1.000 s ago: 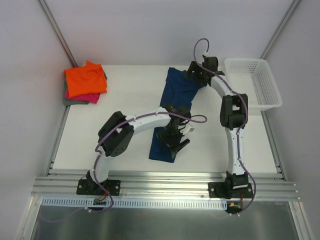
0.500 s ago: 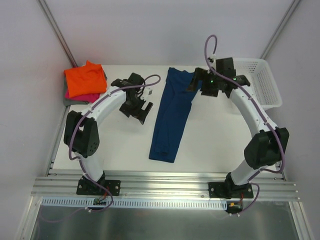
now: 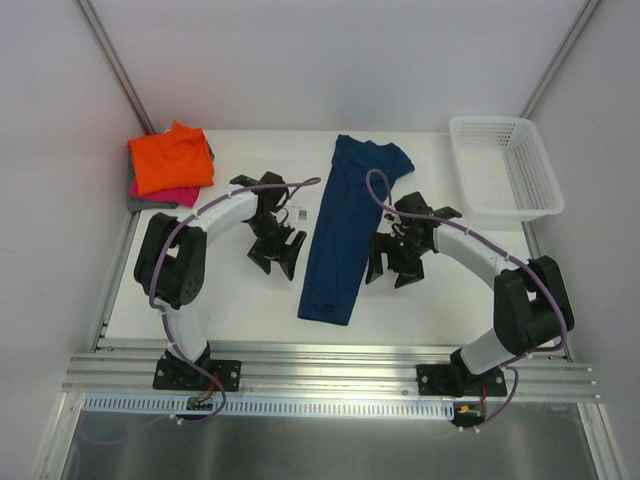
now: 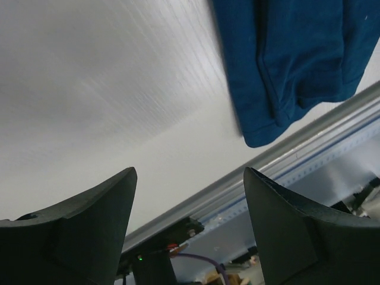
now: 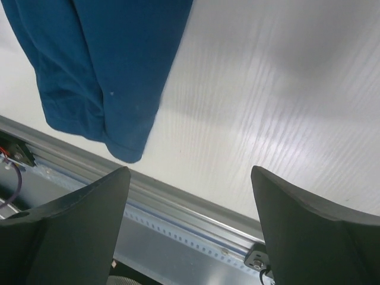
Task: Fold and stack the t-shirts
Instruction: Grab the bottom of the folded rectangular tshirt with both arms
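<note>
A navy blue t-shirt lies folded lengthwise into a long narrow strip, running from the table's far middle toward the near edge. My left gripper hangs open just left of the strip, not touching it. My right gripper hangs open just right of it, also apart from the cloth. In the left wrist view the shirt's hem end is at the upper right, beyond the open gripper. The right wrist view has the same hem end at the upper left, with nothing in the open gripper. Folded orange, pink and grey t-shirts are stacked at the far left.
A white lattice basket stands at the far right corner. The aluminium rail runs along the near table edge, just past the shirt's hem. Bare white table lies on both sides of the strip.
The left arm swung off the shirt's near end, out to the left, then back beside the strip. The right arm came from the collar end down to the strip's right side.
</note>
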You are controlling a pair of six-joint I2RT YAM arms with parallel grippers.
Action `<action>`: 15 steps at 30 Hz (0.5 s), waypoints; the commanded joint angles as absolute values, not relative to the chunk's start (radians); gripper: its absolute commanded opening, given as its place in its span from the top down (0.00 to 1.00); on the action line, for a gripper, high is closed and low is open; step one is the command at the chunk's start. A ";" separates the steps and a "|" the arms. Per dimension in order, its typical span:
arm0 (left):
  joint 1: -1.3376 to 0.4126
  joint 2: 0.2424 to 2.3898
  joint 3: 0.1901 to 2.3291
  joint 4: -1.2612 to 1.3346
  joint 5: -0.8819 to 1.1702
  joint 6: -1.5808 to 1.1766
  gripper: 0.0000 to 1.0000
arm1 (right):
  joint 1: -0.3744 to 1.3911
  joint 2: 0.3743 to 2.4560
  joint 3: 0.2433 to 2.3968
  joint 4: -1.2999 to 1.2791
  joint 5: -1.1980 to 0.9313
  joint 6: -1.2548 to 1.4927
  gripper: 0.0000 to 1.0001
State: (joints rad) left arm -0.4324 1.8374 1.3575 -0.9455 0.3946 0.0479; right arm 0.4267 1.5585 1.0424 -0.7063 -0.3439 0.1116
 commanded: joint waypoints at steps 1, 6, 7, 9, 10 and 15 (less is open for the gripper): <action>-0.436 1.848 1.336 -0.976 0.509 0.028 0.27 | 0.469 1.496 1.005 -0.695 -0.386 0.141 0.14; -0.436 1.888 1.356 -0.968 0.543 0.012 0.27 | 0.532 1.515 0.991 -0.646 -0.428 0.170 0.18; -0.436 1.896 1.358 -0.963 0.545 0.009 0.27 | 0.541 1.525 0.997 -0.638 -0.434 0.176 0.19; -0.436 1.919 1.367 -0.962 0.554 0.002 0.27 | 0.563 1.561 1.008 -0.618 -0.442 0.193 0.18; -0.436 1.928 1.370 -0.960 0.564 0.003 0.27 | 0.569 1.577 1.018 -0.617 -0.451 0.204 0.18; -0.436 1.993 1.390 -0.962 0.610 0.003 0.29 | 0.595 1.676 1.097 -0.609 -0.477 0.209 0.19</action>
State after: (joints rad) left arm -0.4324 1.9713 1.3560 -0.9470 0.5449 0.0097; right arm 0.5816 1.6348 1.0332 -0.6308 -0.4393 0.1810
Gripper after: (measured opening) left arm 0.716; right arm 0.809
